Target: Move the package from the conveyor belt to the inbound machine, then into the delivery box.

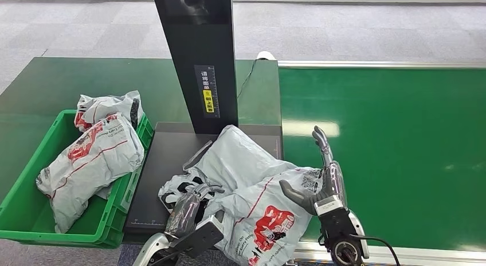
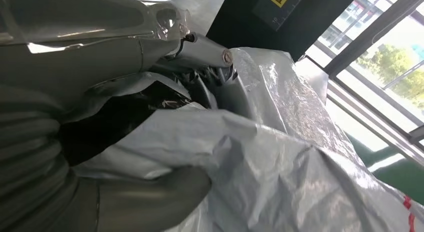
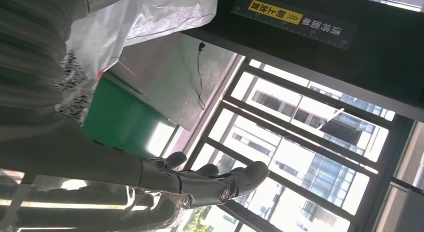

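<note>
Grey plastic mailer package [image 1: 246, 186] with red print lies crumpled on the dark flat plate of the inbound machine [image 1: 166, 163], its near end hanging over the plate's front edge. The left hand [image 1: 192, 206] grips the package's near left end: in the left wrist view the thumb and darker fingers [image 2: 200, 49] close around folds of the grey film [image 2: 280, 157]. The right hand [image 1: 321, 183] rests against the package's right side, fingers [image 1: 322, 143] stretched straight and apart, holding nothing; in the right wrist view those fingers [image 3: 215, 184] point past the package's edge [image 3: 150, 17]. Just beyond both hands rises the machine's black upright column [image 1: 198, 54] with a yellow label. Right of the right hand's fingers runs the green conveyor belt [image 1: 401, 151]. Left of the left hand's fingers, well apart, sits the green plastic delivery box [image 1: 34, 220] holding 2 more grey mailer bags [image 1: 91, 157].
</note>
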### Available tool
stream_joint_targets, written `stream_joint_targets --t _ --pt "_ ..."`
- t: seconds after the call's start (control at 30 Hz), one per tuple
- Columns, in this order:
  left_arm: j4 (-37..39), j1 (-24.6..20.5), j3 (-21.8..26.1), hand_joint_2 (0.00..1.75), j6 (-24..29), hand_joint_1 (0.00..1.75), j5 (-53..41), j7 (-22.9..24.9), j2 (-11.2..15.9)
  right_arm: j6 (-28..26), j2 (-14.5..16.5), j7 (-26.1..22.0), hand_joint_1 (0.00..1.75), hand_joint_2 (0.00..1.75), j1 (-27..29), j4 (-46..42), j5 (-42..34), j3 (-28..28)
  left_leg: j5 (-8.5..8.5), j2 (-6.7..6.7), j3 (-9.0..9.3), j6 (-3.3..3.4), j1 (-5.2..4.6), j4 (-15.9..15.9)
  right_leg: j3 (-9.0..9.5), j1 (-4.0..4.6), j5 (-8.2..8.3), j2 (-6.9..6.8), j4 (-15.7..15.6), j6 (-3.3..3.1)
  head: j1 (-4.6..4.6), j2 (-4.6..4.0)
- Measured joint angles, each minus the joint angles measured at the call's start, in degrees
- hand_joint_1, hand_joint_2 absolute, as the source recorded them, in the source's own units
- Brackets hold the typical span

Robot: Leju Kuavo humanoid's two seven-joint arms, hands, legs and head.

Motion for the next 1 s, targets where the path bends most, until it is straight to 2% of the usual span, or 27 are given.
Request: stream_joint_targets --t 0.3,0.63,0.7,0.87,1.0 --pt "0.0 -0.2 0.6 1.75 3.1 1.75 1.7 -2.3 0.0 0.0 0.0 0.1 0.0 1.75 0.4 -0.5 -0.2 -0.4 0.0 0.0 0.0 0.0 0.0 0.0 0.0 0.0 0.0 0.0 0.0 0.0 -0.01 0.0" --pt "-1.8 -0.3 1.4 1.75 12.2 1.75 7.3 -12.0 0.0 0.0 0.0 -0.1 0.0 1.75 0.5 -0.5 -1.1 -0.5 0.0 0.0 -0.01 0.0 0.0 0.0 0.0 0.0 0.0 0.0 0.0 0.0 -0.01 0.0" --pt "-2.6 -0.2 1.4 1.75 15.1 1.75 8.7 -14.7 0.0 0.0 0.0 -0.2 0.0 1.75 0.5 -0.5 -1.2 -0.6 0.0 0.01 -0.01 0.0 0.0 0.0 0.0 0.0 0.0 0.0 0.0 0.0 -0.01 0.0" --pt "-7.9 1.1 2.7 1.75 29.4 1.75 8.8 -25.7 -0.6 -0.6 -0.1 -0.7 0.0 1.75 0.8 -0.5 -2.0 -0.7 0.0 0.0 -0.03 0.0 0.0 0.0 -0.01 0.0 0.0 0.0 0.0 0.0 -0.01 0.0" --pt "-14.8 2.5 8.7 1.75 31.1 1.75 1.6 -29.7 -3.7 -0.8 -0.2 -1.3 0.0 1.75 1.1 -0.5 -2.4 -0.7 0.0 0.0 -0.08 0.0 0.0 0.0 -0.01 0.0 -0.01 0.0 0.0 0.01 0.01 0.0"
